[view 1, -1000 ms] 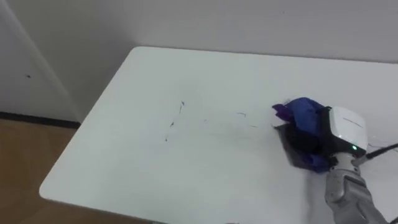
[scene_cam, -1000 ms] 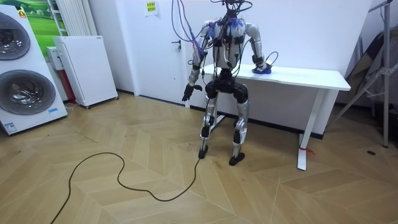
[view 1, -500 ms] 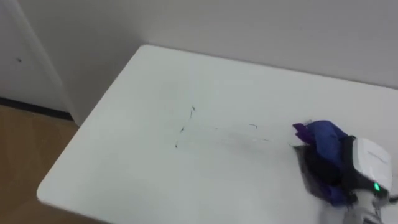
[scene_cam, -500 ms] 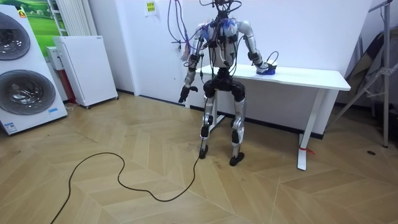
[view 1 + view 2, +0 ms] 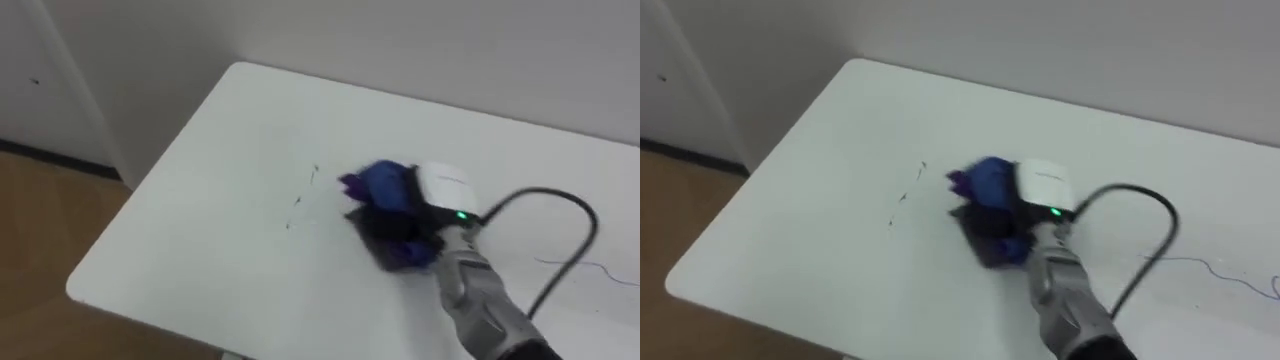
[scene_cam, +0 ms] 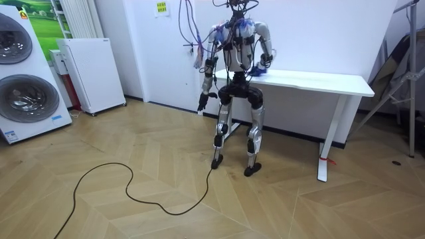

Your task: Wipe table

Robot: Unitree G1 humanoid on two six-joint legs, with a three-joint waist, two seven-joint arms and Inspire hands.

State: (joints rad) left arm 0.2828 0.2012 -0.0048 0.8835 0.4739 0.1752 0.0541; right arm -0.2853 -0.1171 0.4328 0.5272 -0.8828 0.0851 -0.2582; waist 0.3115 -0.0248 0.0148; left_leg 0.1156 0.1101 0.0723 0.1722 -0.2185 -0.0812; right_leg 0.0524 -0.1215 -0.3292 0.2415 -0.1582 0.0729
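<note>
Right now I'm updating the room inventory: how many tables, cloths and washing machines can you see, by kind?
White table: 1
Blue cloth: 1
Washing machines: 2
Total: 4

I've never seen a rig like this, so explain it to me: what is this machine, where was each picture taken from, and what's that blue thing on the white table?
It is a humanoid robot on two legs, with two arms and hands. The room view comes from a camera across the room: the robot stands at one end of a white table by the wall. The two eye views come from the camera on its head, looking down at that table. There its right hand lies on a bunched blue cloth, beside some thin dark marks on the table. It grips the cloth. Its left hand hangs at its side.
</note>
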